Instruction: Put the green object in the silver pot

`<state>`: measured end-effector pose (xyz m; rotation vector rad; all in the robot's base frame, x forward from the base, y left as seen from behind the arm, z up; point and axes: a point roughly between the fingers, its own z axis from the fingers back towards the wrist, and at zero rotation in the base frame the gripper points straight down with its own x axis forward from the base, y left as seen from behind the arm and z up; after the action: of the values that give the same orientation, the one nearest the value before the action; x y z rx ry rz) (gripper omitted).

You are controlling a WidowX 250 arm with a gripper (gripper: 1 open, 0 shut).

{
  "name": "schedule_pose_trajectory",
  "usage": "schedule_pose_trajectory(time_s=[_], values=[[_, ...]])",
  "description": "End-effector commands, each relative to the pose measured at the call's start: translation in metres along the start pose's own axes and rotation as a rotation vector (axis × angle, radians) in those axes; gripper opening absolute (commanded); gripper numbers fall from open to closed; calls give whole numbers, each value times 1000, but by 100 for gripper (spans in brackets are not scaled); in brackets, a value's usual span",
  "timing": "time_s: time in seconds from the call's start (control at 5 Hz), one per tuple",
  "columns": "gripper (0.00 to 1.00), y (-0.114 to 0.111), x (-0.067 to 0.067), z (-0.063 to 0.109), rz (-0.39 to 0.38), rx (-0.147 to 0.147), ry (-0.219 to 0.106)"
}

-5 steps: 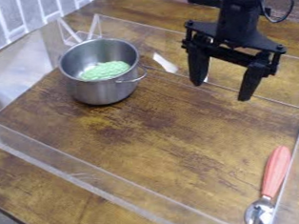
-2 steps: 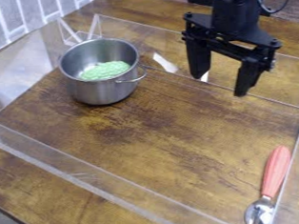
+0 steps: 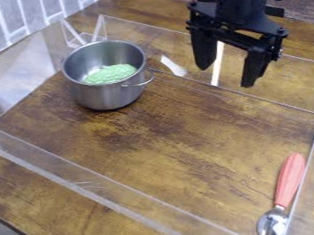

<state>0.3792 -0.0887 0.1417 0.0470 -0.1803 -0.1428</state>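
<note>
From my feed, the green object (image 3: pixel 110 73) sat inside the silver pot (image 3: pixel 106 75), lying flat on the bottom, at far left of the wooden table (image 3: pixel 163 159). The gripper (image 3: pixel 229 71) hung in the air to the right of the pot, well apart from it, fingers spread wide with nothing between them. Compared with a second ago it had shifted left and toward the far side, and sat higher in frame; the fingers (image 3: pixel 254 67) kept the same spread. Pot and green lump hadn't moved across the three frames. The red-handled spoon (image 3: pixel 285 195) lay at near right, same spot as before, bowl end toward the near edge. The clear plastic barrier (image 3: pixel 151 192) around the work area was unchanged too. Arm body was cut off by the top of frame.
</note>
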Motion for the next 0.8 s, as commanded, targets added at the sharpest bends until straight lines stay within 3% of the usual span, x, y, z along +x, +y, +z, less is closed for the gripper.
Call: schedule_pose_trajectory(time_s=[0.0,0.2,0.4,0.6], values=[[100,-16,8,20,-7,-17,-69],[100,-26,4,15,-7,-25,-34],[100,-13,-1,14,52,13,-22],[100,2,-4,16,94,31,-23]])
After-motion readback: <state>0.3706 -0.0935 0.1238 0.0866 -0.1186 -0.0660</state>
